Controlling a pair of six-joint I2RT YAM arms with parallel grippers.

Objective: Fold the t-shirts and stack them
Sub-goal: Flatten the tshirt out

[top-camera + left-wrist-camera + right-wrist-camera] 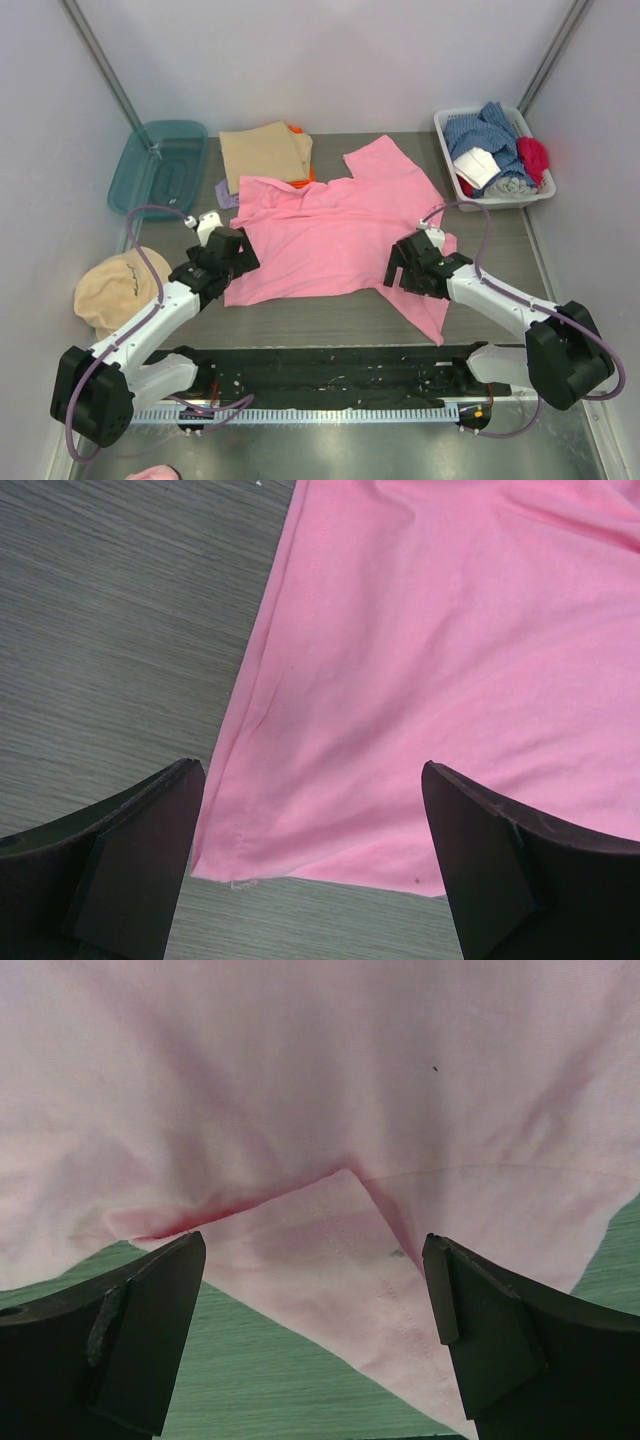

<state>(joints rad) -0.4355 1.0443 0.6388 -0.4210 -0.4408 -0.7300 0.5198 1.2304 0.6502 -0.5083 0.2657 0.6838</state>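
Found pink t-shirt [330, 235] spread unfolded at middle of table [330, 325], long axis running left to right. Read hem at left end and sleeves at right end, one sleeve pointing to far side, the other toward near edge. Could not make out neckline from overhead view.

Noted uniform bright pink, soft cloth, shallow wrinkles across body. Saw stitched hem corner lying flat on grey grain in left wrist view, and underarm crease with a deeper pink fold in right wrist view.

Logged left hand [232, 252] spread wide over hem corner, gripping nothing. Logged right hand [405, 268] likewise spread wide over underarm of near sleeve, nothing held.

Found folded tan t-shirt [265, 152] just beyond far-left part of pink one, resting on orange t-shirt [303, 172], with lilac cloth [226, 193] peeking out beside them. Noted teal bin [160, 165] at far left, white basket [510, 197] of clothes at far right, tan cap [115, 290] at near left.
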